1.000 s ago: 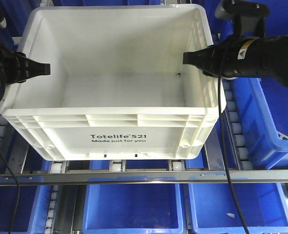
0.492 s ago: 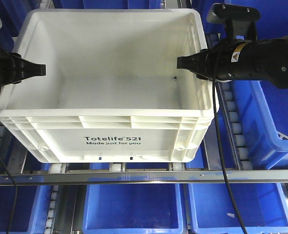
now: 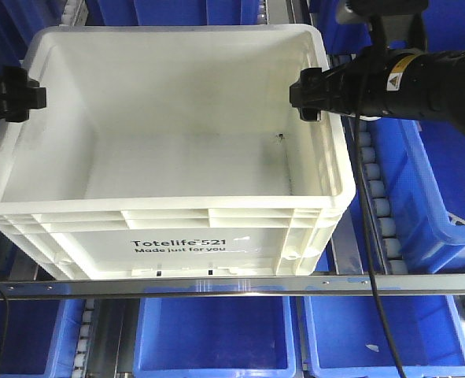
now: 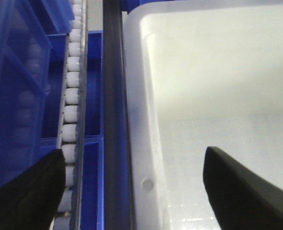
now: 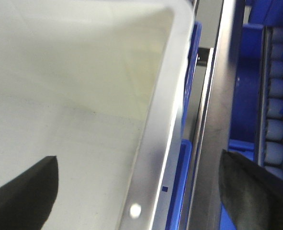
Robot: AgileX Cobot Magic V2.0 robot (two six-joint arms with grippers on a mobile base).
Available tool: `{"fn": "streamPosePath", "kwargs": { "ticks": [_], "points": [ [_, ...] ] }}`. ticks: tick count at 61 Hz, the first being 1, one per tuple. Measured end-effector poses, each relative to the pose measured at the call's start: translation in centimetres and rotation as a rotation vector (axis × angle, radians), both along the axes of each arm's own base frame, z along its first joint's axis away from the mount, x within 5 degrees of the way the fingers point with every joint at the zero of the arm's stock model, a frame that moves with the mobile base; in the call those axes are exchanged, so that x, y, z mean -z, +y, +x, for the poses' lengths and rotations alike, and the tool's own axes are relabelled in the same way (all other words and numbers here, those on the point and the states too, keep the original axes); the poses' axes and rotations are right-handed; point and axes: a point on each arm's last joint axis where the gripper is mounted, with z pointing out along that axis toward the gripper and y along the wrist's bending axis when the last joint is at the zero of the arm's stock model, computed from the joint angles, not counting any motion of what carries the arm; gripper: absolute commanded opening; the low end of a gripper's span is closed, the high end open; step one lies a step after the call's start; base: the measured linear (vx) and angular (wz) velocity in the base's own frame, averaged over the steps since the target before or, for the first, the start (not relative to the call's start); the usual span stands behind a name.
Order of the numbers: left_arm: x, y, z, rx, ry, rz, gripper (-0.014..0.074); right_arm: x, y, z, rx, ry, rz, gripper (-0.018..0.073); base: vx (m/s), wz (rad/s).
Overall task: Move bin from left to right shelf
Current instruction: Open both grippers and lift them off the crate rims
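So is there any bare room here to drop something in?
Yes: the white bin is empty inside, between the left gripper and right gripper straddling its side walls. Around it blue bins crowd close.

White all over on the bin (image 3: 169, 142), with black lettering across its front and one small dark speck on the pale inside floor. Both claws are black: the left claw (image 3: 29, 96) plain and matte, the right claw (image 3: 304, 93) backed by a black arm wearing a yellow warning sticker (image 3: 393, 66). Bright blue bins (image 3: 216, 335) all round, a silver-grey shelf rail (image 3: 232, 285), and white rollers (image 4: 70, 112) in a row.
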Motion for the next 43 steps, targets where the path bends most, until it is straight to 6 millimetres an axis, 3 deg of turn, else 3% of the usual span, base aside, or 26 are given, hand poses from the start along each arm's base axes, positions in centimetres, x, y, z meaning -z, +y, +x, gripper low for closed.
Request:
{"fn": "streamPosePath", "kwargs": {
  "ticks": [10, 30, 38, 43],
  "points": [
    [-2.0, 0.7, -3.4, -0.014, 0.012, 0.009, 0.0577, -0.8, -1.1, -2.5, -0.019, -0.054, -0.042, 0.0652, 0.0, 0.0],
    [-6.3, 0.4, -13.9, 0.238, -0.075, -0.053, 0.0577, -2.1, -5.5, -12.2, -0.034, -0.171, -0.088, 0.0615, 0.0, 0.0],
    [-6.5, 0.6, -17.3, 0.283, -0.106, -0.075, 0.0577, -1.4, -7.2, -15.6, -0.015, -0.116, -0.126, 0.059, 0.0, 0.0],
    [-5.3, 0.8, -18.8, 0.286, -0.11, -0.079, 0.0577, -0.9, -8.2, -17.7, -0.009, -0.094, -0.149, 0.0572, 0.0, 0.0]
  ]
}}
